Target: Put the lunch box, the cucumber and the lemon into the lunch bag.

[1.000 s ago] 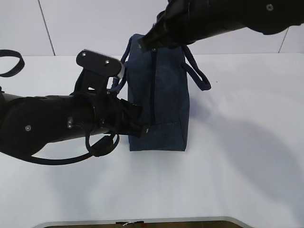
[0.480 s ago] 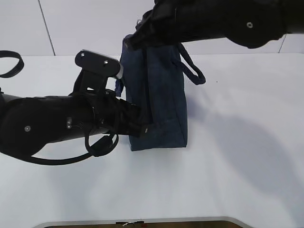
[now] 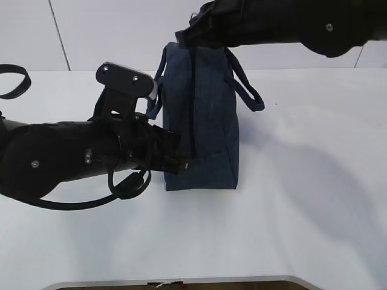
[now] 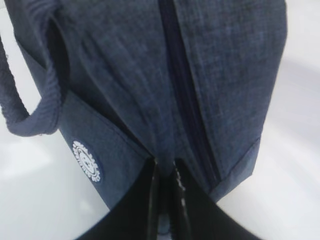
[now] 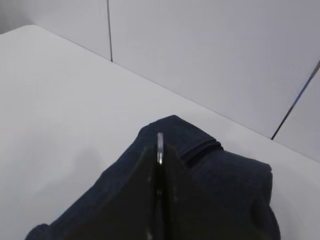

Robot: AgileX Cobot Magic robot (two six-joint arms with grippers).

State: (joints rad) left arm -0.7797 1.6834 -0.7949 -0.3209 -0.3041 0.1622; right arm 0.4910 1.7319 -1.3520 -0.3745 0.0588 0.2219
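The dark navy lunch bag (image 3: 208, 115) stands on the white table with its top zipper (image 4: 182, 100) shut along its length. My left gripper (image 3: 181, 163) is shut on a fold of fabric at the bag's near end (image 4: 165, 167), beside the round white logo (image 4: 86, 161). My right gripper (image 3: 184, 36) is at the bag's far end, shut on a thin metal zipper pull (image 5: 160, 142) over the navy fabric (image 5: 225, 180). The lunch box, the cucumber and the lemon are out of view.
One loop handle (image 3: 248, 90) hangs off the bag's right side, the other (image 4: 20, 115) off its left. A black cable loop (image 3: 15, 78) is on my left arm. The table's front edge (image 3: 169, 281) is near the camera. A pale wall stands behind.
My right gripper swung left with the bag's far end, leaning the bag, then came back right; the bag stands straighter again. My left gripper kept its hold and barely moved.
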